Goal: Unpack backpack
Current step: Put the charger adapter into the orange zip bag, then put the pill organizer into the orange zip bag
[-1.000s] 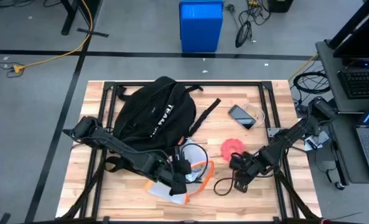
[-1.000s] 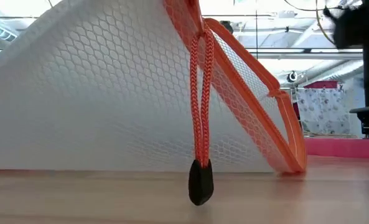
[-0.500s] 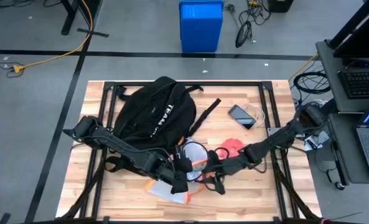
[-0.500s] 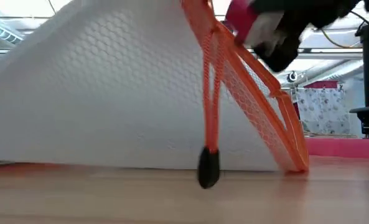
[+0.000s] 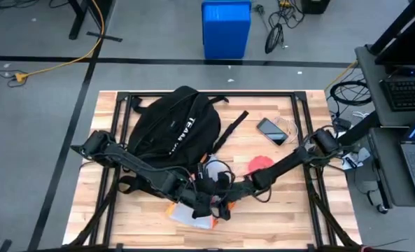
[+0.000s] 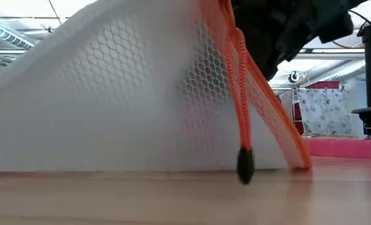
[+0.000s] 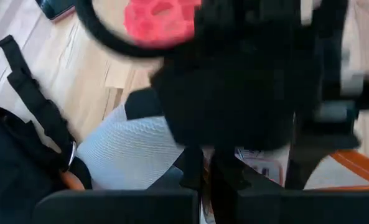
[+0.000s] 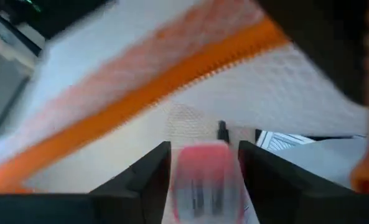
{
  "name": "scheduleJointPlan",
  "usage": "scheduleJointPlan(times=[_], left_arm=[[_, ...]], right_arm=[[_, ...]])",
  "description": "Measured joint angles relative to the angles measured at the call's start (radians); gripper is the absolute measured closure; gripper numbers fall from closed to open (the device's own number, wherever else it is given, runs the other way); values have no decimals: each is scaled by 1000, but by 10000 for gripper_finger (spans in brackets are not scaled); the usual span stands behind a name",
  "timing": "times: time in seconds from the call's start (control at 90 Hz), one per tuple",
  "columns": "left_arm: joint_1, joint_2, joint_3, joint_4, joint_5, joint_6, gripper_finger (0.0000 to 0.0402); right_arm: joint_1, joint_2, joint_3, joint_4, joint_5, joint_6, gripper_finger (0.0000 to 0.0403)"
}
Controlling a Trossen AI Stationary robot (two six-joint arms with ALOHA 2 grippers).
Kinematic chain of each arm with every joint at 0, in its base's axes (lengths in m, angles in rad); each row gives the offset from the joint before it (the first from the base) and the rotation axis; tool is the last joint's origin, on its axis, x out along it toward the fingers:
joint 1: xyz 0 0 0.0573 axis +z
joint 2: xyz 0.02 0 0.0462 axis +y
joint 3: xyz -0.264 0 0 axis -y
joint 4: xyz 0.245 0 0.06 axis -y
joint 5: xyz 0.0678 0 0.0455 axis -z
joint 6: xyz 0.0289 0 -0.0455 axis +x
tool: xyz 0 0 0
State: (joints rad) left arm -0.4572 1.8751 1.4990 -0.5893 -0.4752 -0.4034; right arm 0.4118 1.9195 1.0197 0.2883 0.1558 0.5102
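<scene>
The black backpack [image 5: 172,129] lies on the table's far left part, touched by no gripper. Near the front edge a white mesh pouch [image 5: 187,214] with an orange zipper stands tented up [image 6: 110,106], its lower edge on the table. Its zipper cord [image 6: 243,125] hangs down. My left gripper [image 5: 204,199] is shut on the pouch's raised edge. My right gripper [image 5: 224,192] is right beside it at the pouch's mouth, shut on a small red-and-white object [image 8: 203,177]. In the low view it is a dark mass [image 6: 285,31] above the pouch. My left gripper pinches the pouch's orange zipper edge [image 7: 204,177] between its two fingers and holds that edge up. The pouch's lower edge stays on the table. One layer or several, I cannot tell. My right gripper pinches the small red-and-white object [image 8: 203,186] between its two fingers [image 8: 148,177]. The object is lifted clear. The fingers come from the table's right side and point at the pouch's mesh and zipper [image 8: 172,87].
A red perforated thing [image 5: 261,162] and a phone [image 5: 271,131] lie right of the backpack. A black cable [image 5: 263,192] trails under the right arm. A backpack strap [image 5: 234,126] lies stretched toward the phone. The black table frame [image 5: 301,119] runs along the edges.
My right gripper has travelled toward the table's left edge, from beside the cable loop to the pouch's mouth, carrying the red-and-white object. The cable has been dragged along behind it. The pouch has shifted and its hanging zipper cord has swung sideways.
</scene>
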Motion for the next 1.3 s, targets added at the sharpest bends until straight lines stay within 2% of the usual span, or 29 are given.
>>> scheduleJointPlan(times=[0.244, 0.533, 0.8, 0.878, 0.967, 1.1, 1.178, 1.3], left_arm=[[-6, 0, -1, -14, 6, -1, 402], [-3, 0, 1, 15, -7, 1, 402], [-2, 0, 1, 7, -3, 1, 402], [-3, 0, 1, 6, -3, 1, 402], [-2, 0, 1, 5, -2, 1, 402], [-3, 0, 1, 4, -1, 0, 402], [-3, 0, 1, 4, 1, 1, 402], [-1, 0, 1, 4, 1, 1, 402]], right_arm=[[13, 16, 130, -277, 5, -20, 197], [55, -88, 230, -652, -5, -26, 196], [145, -255, 234, -715, 6, -45, 204], [176, -303, 235, -795, 61, -43, 207], [208, -345, 236, -980, 161, -35, 210], [243, -357, 234, -1302, 304, 106, 216], [251, -357, 230, -1434, 324, 206, 222], [248, -358, 195, -1515, 352, 267, 236]])
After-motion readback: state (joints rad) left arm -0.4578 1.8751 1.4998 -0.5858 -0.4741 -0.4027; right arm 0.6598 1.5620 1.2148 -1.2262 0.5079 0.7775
